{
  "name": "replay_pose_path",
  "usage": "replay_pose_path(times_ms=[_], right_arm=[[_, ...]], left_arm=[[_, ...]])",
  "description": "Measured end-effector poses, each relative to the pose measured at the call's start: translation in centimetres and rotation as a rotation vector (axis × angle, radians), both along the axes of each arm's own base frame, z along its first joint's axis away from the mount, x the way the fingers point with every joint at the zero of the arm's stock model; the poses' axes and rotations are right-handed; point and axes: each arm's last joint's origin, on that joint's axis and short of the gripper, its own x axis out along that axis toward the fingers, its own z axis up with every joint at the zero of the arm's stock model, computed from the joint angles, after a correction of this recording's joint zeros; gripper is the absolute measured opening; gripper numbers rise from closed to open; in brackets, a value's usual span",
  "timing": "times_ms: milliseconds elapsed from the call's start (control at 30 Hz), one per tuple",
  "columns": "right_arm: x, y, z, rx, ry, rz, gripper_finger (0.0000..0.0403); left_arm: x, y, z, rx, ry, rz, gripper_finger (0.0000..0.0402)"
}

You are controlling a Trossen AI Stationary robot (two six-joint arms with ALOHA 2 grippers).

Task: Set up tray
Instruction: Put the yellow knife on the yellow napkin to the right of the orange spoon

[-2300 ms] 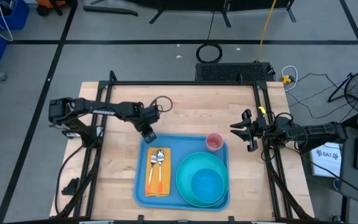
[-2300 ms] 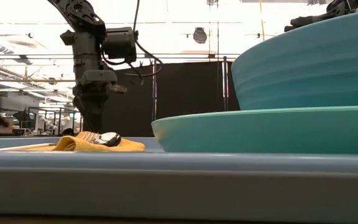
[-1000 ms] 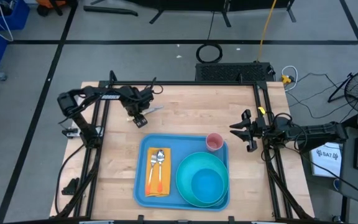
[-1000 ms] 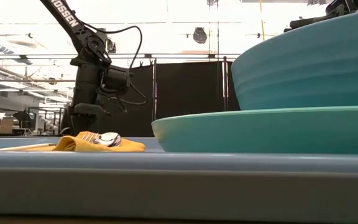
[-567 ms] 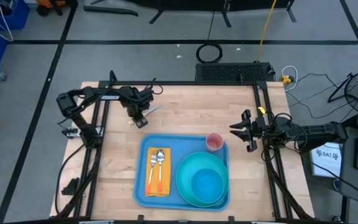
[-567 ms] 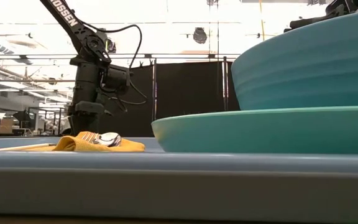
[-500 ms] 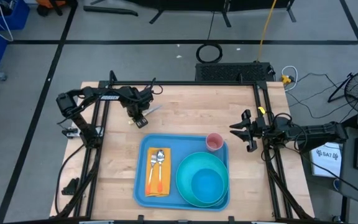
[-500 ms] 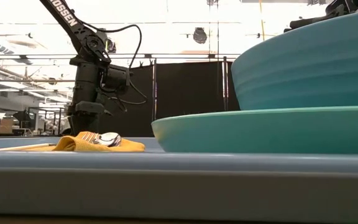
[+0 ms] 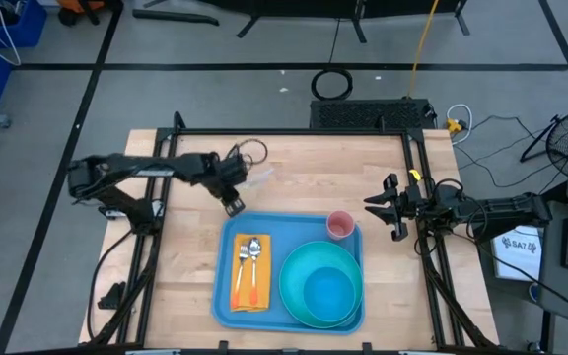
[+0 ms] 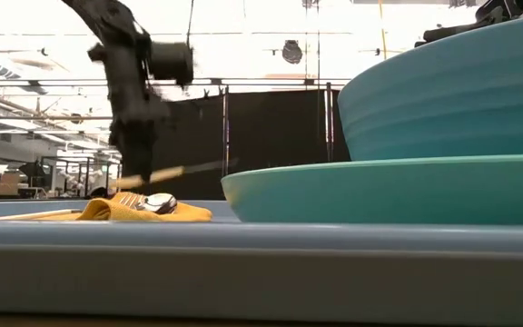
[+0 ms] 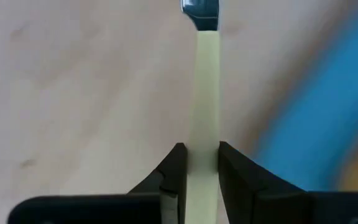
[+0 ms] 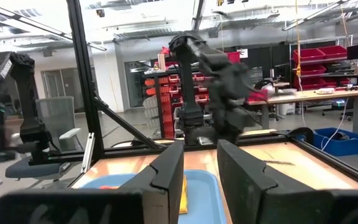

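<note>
The left end effector [image 9: 233, 204] hovers just off the tray's [image 9: 223, 258] far-left corner, fingers pinching a pale-handled knife [image 11: 205, 93] low on its handle. The tray sits on the table [image 9: 185, 256], napkin [image 9: 249, 286] with fork and spoon leftmost inside. Best to carry the knife level and lay it parallel beside them. Right of the tray, the right end effector [image 9: 394, 209] waits, spread apart.

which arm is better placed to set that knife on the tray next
Left. The left gripper is already shut on the knife just off the tray corner nearest the napkin. The right gripper waits empty at the table's right edge, fingers apart.
</note>
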Motion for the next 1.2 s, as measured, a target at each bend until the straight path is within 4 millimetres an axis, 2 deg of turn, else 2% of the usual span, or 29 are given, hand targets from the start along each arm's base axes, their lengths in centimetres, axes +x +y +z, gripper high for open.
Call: replay_pose_path(times_ms=[167, 367, 467, 600, 733, 833, 1000, 1200], right_arm=[[0.0, 0.0, 0.0, -0.009, -0.004, -0.002, 0.0089], [-0.1, 0.0, 0.3, -0.024, -0.033, -0.006, 0.0089], [-0.1, 0.0, 0.4, -0.024, -0.046, -0.006, 0.0089], [-0.1, 0.0, 0.6, -0.024, -0.062, -0.006, 0.0089], [-0.2, 0.0, 0.7, -0.024, -0.074, -0.006, 0.0089], [-0.2, 0.0, 0.8, -0.024, -0.086, -0.006, 0.0089], [-0.2, 0.0, 0.8, -0.019, -0.089, -0.002, 0.0089], [-0.2, 0.0, 0.8, -0.015, -0.089, 0.0, 0.0089]], left_arm=[[0.1, -4.7, 2.8, -0.023, -0.13, 0.019, 0.0066], [1.9, -11.1, 4.0, -0.135, -0.345, 0.077, 0.0066], [3.1, -14.1, 4.2, -0.207, -0.532, 0.19, 0.0066], [2.7, -17.2, 4.1, -0.317, -0.69, 0.396, 0.0066], [1.7, -19.9, 2.1, -0.427, -0.68, 0.594, 0.0066], [1.9, -21.8, 0.7, -0.52, -0.656, 0.693, 0.0066], [2.9, -24.0, -1.0, -0.635, -0.675, 0.727, 0.0066], [2.1, -26.4, -3.9, -0.66, -0.584, 0.786, 0.0066]])
